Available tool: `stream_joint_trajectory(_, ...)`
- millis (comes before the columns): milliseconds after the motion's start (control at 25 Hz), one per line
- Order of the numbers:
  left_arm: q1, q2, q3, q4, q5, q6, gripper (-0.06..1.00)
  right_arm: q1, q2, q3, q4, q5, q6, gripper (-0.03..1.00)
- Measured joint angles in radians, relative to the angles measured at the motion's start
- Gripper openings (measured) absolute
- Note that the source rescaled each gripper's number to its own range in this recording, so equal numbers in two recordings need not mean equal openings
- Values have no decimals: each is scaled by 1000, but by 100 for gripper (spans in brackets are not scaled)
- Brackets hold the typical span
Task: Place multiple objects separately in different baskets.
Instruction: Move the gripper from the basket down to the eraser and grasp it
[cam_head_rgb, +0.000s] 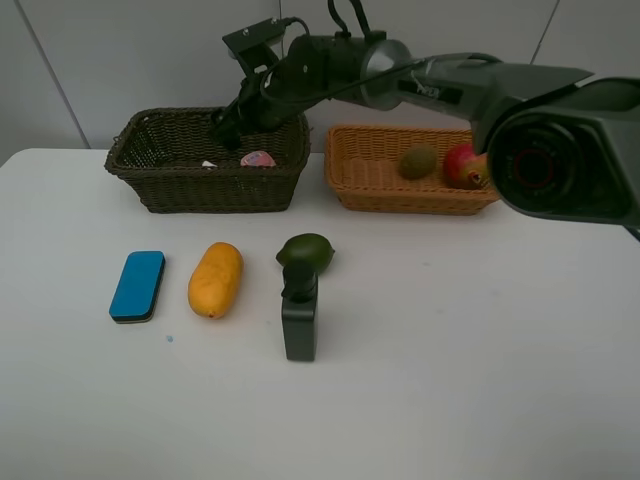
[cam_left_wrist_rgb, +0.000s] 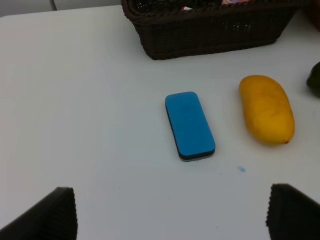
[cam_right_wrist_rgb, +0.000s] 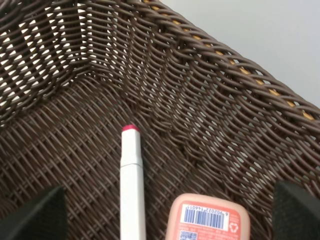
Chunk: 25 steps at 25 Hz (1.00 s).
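The dark olive-brown basket (cam_head_rgb: 205, 185) holds a pink bottle (cam_head_rgb: 258, 158) and a white-pink marker (cam_head_rgb: 208, 163). My right gripper (cam_head_rgb: 227, 127) reaches across and hovers over this basket, open and empty. The right wrist view shows the marker (cam_right_wrist_rgb: 132, 185) and pink bottle (cam_right_wrist_rgb: 207, 217) lying on the basket floor (cam_right_wrist_rgb: 200, 100) below my right gripper (cam_right_wrist_rgb: 165, 215). The orange-tan basket (cam_head_rgb: 410, 198) holds a kiwi (cam_head_rgb: 418, 161) and a pomegranate (cam_head_rgb: 461, 163). A blue eraser (cam_head_rgb: 138, 285), mango (cam_head_rgb: 216, 279), avocado (cam_head_rgb: 305, 251) and dark green bottle (cam_head_rgb: 299, 318) are on the table. My left gripper (cam_left_wrist_rgb: 170, 215) is open above the table near the eraser (cam_left_wrist_rgb: 189, 125).
The white table (cam_head_rgb: 480, 350) carries everything. In the left wrist view the mango (cam_left_wrist_rgb: 266, 109) lies beside the eraser, the dark basket (cam_left_wrist_rgb: 210, 35) is beyond them, and the avocado (cam_left_wrist_rgb: 315, 80) shows at the frame edge. The right arm spans above the orange-tan basket.
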Motion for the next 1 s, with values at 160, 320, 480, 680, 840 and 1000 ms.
stream_joint_trajectory(160,0,0,0,0,0,0,100,0,-4,0,24,3,1,100)
stream_joint_trajectory(320,0,0,0,0,0,0,100,0,-40,0,29,34,1,100)
stream_joint_trajectory(480,0,0,0,0,0,0,100,0,-100,0,6,116,3,100)
stream_joint_trajectory(680,0,0,0,0,0,0,100,0,-169,0,-102,252,131,100)
stream_joint_trajectory(840,0,0,0,0,0,0,100,0,-232,0,-234,380,317,100)
stream_joint_trajectory(1000,0,0,0,0,0,0,100,3,-290,0,-335,515,415,100)
